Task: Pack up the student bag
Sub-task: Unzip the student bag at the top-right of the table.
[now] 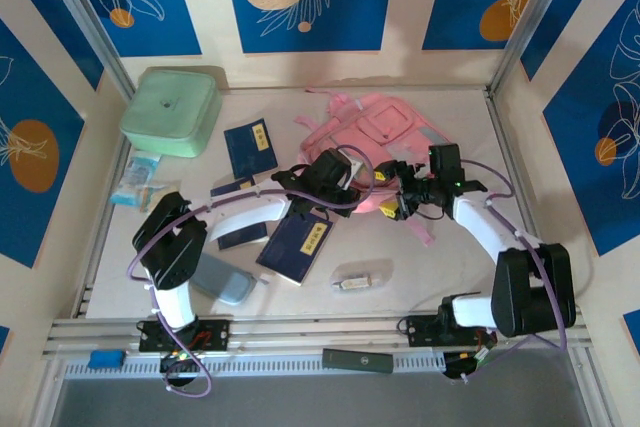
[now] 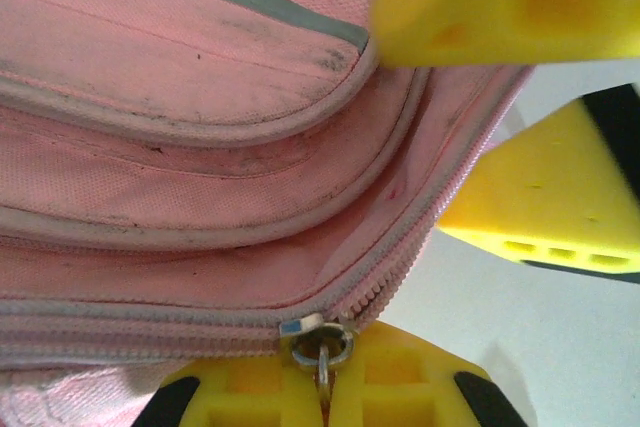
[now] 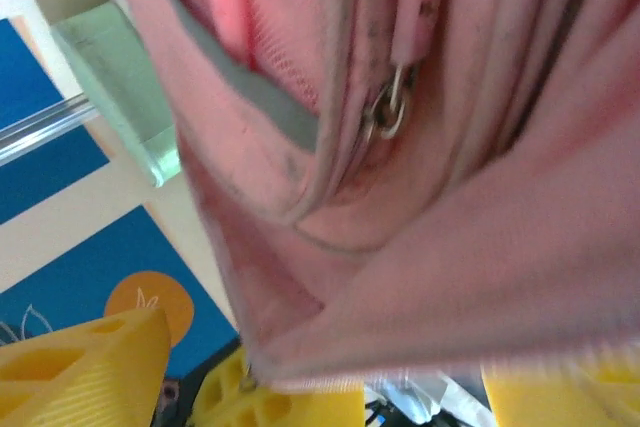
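1. We are looking at the student bag (image 1: 385,127), which is lying flat on the table (image 1: 450,277) just beyond both hands, with its near edge reaching right up to them.
2. The left gripper (image 2: 325,372) is pinching narrow. Its two yellow fingers (image 2: 240,392) are pressing together on the zip pull (image 2: 322,347), and the pull's metal ring is sitting right at the fingertips, against the zip.
3. Straight ahead of that hand, the bag's pink seams and grey trim are curving away, and the fabric is showing dark smudges.
4. The right gripper (image 3: 320,382) is standing wide, its fingers well apart, with a thick fold of the bag lying between them. We cannot tell whether they are pressing on it.
5. Ahead and to the right of the left hand, we are seeing the right hand's two fingers either side of the bag's corner, with bare table showing between them.
6. In front of the right hand, a zip ring (image 3: 390,112) is hanging among the folds.
7. A mint-green box (image 1: 172,112) is sitting well off to the left of the left hand.
8. A blue notebook (image 1: 297,247) is lying behind the left hand, partly under its forearm. A grey-blue pouch (image 1: 222,279) is resting farther back, beside that arm's base.
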You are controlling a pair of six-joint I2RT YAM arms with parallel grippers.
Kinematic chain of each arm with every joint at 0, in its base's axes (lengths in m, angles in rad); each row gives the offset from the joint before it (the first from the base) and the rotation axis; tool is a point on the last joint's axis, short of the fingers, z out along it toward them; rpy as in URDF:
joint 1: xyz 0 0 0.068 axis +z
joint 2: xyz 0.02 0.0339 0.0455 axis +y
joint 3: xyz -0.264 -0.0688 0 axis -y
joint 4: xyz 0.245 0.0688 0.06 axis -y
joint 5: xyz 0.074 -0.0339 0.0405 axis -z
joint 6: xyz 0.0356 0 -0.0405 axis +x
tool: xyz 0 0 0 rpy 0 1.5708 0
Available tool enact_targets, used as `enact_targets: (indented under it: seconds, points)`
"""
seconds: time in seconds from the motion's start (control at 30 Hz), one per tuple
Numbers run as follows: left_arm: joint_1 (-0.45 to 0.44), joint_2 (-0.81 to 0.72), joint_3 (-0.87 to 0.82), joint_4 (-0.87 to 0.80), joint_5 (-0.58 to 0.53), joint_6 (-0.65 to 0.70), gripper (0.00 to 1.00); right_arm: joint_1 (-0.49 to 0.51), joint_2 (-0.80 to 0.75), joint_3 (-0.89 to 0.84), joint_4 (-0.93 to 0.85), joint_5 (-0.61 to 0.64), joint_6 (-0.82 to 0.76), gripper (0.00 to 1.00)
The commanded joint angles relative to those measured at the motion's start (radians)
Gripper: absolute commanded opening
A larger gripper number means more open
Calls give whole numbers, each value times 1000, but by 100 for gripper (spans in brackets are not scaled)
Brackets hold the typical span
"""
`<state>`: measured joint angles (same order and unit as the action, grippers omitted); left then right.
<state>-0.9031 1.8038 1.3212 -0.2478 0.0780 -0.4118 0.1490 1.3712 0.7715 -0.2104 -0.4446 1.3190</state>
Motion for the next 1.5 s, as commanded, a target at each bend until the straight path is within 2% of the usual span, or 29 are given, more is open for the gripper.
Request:
enact_targets:
  seconds: [0.0, 0.2, 0.3, 0.43, 0.53, 0.67, 0.7, 0.8, 0.97, 1.03, 1.17, 1.27, 1.37, 1.47]
  points:
    - [4, 0, 55, 65, 38, -7, 0, 23, 76, 59, 50, 66, 32, 68]
    - [3, -22, 51, 49, 42, -3, 0, 62, 155, 154, 27, 110, -58, 33]
    - [2, -53, 39, -7, 38, 21, 0, 73, 188, 223, -28, 72, -155, 12]
    - [3, -120, -10, -102, 9, 44, 0, 43, 172, 275, -186, 67, -344, 1]
    - [4, -163, -69, -113, 0, 41, 0, -27, 127, 257, -249, 79, -437, 0]
    - [4, -181, -111, -153, -51, 58, 0, -216, 104, 199, -209, -109, -464, 0]
    - [6, -183, -119, -152, -65, 62, 0, -252, 111, 210, -232, -123, -485, 0]
    - [9, -167, -116, -155, -78, 63, 0, -306, 128, 256, -292, -116, -543, 0]
    - [8, -119, -53, -152, -45, 50, 0, -331, 135, 290, -342, -53, -572, 0]
    - [9, -105, -29, -145, -34, 35, 0, -318, 114, 270, -320, -57, -547, 11]
    - [7, -81, -2, -89, 5, -11, 0, -259, 72, 219, -301, -96, -482, 46]
    - [7, -58, 17, -67, 30, -39, 0, -229, 26, 165, -304, -106, -417, 67]
    - [7, -39, 33, -67, 43, -51, 0, -182, -44, 98, -282, -118, -313, 78]
    - [6, -27, 37, -56, 58, -59, 0, -96, -98, 40, -219, -96, -181, 82]
